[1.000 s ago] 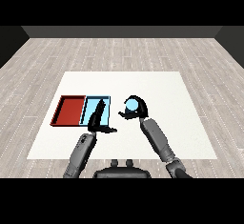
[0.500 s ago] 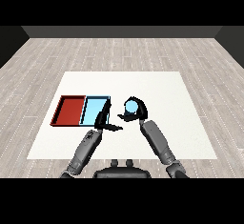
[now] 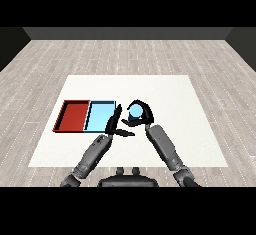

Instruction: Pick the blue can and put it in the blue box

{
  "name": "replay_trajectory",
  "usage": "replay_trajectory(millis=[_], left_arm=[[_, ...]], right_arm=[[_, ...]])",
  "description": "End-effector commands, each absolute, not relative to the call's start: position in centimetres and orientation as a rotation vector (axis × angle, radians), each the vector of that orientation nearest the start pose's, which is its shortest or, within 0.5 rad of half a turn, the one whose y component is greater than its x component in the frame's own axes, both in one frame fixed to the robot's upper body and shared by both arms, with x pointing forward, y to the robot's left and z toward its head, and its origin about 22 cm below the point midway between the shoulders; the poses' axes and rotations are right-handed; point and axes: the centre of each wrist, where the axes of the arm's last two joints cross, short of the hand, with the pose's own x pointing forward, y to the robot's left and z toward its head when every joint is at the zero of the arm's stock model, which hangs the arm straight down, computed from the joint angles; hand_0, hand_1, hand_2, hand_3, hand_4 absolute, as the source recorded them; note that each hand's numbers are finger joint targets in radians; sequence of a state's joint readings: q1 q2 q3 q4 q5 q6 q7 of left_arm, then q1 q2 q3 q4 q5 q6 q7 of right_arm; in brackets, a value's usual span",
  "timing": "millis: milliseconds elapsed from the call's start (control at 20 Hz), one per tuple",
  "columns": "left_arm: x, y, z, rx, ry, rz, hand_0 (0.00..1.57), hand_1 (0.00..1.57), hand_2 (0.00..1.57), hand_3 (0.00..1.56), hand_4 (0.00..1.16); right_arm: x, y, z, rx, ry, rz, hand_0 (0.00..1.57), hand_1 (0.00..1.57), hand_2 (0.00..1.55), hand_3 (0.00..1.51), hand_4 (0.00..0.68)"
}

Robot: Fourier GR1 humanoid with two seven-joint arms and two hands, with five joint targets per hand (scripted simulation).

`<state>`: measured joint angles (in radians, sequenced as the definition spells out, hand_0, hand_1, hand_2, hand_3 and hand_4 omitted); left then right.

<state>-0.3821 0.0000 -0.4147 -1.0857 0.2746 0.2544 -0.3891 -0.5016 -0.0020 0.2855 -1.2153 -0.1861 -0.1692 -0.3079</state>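
Right hand (image 3: 141, 114) curled round the blue can (image 3: 135, 111), just right of the light blue tray (image 3: 100, 117).
Left hand (image 3: 114, 124) moves right with fingers straight at the tray's right edge (about 8 o'clock from the can). On the white table (image 3: 165, 89), the red tray (image 3: 73, 116) touches the blue one at its 9 o'clock side.

The right hand (image 3: 141, 113) hides only part of the blue can (image 3: 135, 112).
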Motion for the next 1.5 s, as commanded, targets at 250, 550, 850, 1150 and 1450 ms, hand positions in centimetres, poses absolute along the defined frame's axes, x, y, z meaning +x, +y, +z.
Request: replay_trajectory(millis=[250,550,850,1150,1450], left_arm=[[29.7,9.1,-3.4,-0.292,-1.735,-0.157,0.0,0.0,0.0,0.0,0.0],[32.0,9.7,-3.0,-0.292,-1.725,-0.15,0.0,0.0,0.0,0.0,0.0],[29.3,8.0,-2.2,-0.315,-1.725,-0.157,0.0,0.0,0.0,0.0,0.0],[30.4,7.6,-2.9,-0.079,-1.802,-0.285,0.27,0.27,0.52,0.0,0.57],[30.7,8.2,-2.2,0.002,-1.818,-0.396,0.39,0.39,0.57,0.09,0.13]], right_arm=[[31.6,-10.2,5.6,0.322,-1.945,0.23,1.4,1.4,1.43,1.4,0.657],[30.8,-9.1,2.6,0.346,-1.914,0.245,1.42,1.42,1.43,1.39,0.651],[31.3,-5.6,4.8,0.36,-1.916,0.284,1.41,1.41,1.44,1.39,0.625],[31.4,-5.8,4.1,0.391,-1.919,0.308,1.28,1.28,1.42,1.4,0.613],[30.8,-2.4,6.1,0.396,-1.916,0.326,1.48,1.48,1.47,1.4,0.599]])
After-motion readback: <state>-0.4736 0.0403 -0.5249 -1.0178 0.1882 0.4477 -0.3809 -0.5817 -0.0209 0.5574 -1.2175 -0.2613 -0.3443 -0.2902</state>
